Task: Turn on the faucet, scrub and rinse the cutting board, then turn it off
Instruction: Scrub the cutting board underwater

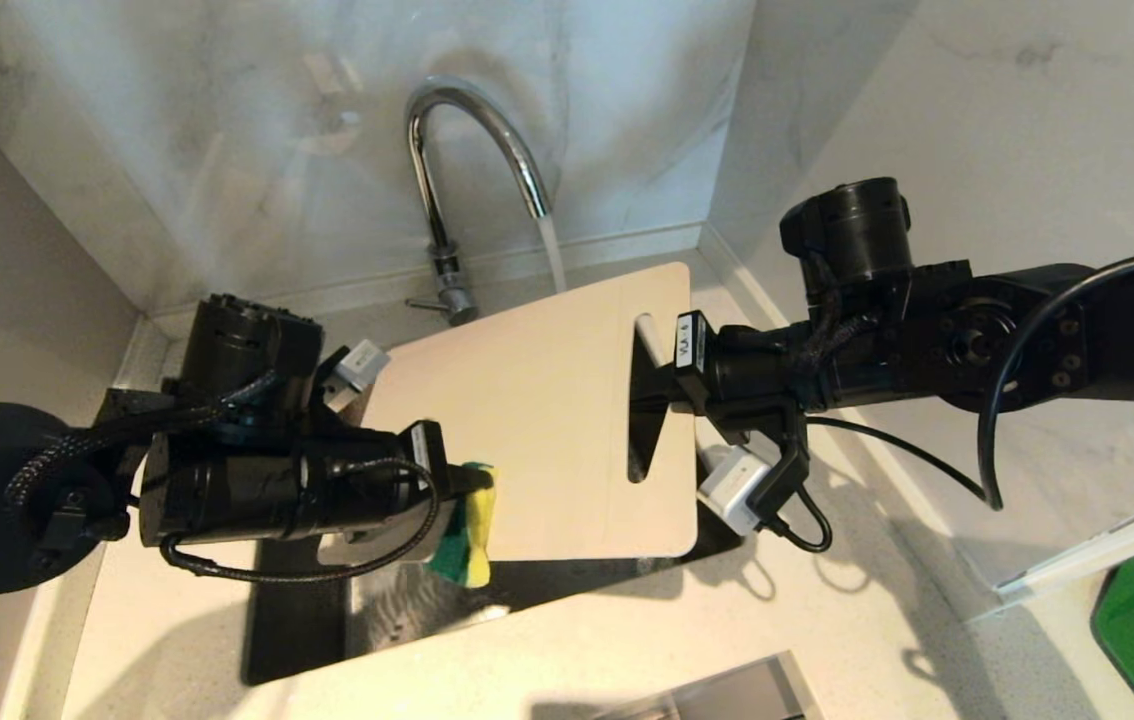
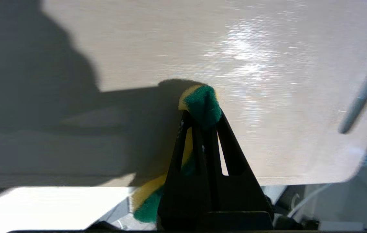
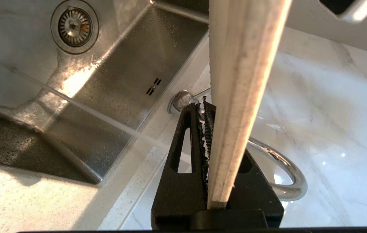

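Board: thin beige wooden cutting board (image 1: 537,420) with slot handle, over the sink, tap running.
Right gripper (image 1: 649,392): fingers clamped on its handle end.
Left gripper (image 1: 462,480): fingers pinching yellow-green sponge (image 1: 470,525) against it.

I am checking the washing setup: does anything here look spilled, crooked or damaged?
Nothing stands out. Water runs from the faucet into the sink. The right gripper holds the cutting board over it; the left gripper presses a sponge against it.

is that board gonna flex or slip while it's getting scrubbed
Probably stiff: the board stays flat though the right claw holds only its slot end. Its wet sheen hints it may slip. The sponge in the left claw looks squashed, so soft.
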Motion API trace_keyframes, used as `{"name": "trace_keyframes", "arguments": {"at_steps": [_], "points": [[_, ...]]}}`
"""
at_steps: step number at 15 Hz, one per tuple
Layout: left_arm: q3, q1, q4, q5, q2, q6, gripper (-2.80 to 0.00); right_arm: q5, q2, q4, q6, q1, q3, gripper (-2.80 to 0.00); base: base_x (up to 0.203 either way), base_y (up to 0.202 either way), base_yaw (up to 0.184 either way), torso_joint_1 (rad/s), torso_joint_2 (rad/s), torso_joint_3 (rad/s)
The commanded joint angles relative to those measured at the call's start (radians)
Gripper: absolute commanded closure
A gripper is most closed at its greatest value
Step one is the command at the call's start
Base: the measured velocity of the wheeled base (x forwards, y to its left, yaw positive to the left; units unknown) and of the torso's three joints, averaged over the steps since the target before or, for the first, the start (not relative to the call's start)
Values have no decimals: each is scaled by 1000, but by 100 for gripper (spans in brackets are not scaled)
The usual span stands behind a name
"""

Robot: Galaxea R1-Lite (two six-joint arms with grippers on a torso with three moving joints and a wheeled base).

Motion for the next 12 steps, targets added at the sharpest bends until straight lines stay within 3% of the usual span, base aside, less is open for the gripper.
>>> {"name": "trace_keyframes", "arguments": {"at_steps": [1, 12], "points": [[56, 59, -5, -4, -24, 30, 0, 4, -4, 0, -14, 0, 5, 0, 0, 0, 0, 0, 0, 0], [269, 278, -156, -64, -32, 125, 0, 4, -14, -6, -13, 2, 25, 0, 0, 0, 0, 0, 0, 0]]}}
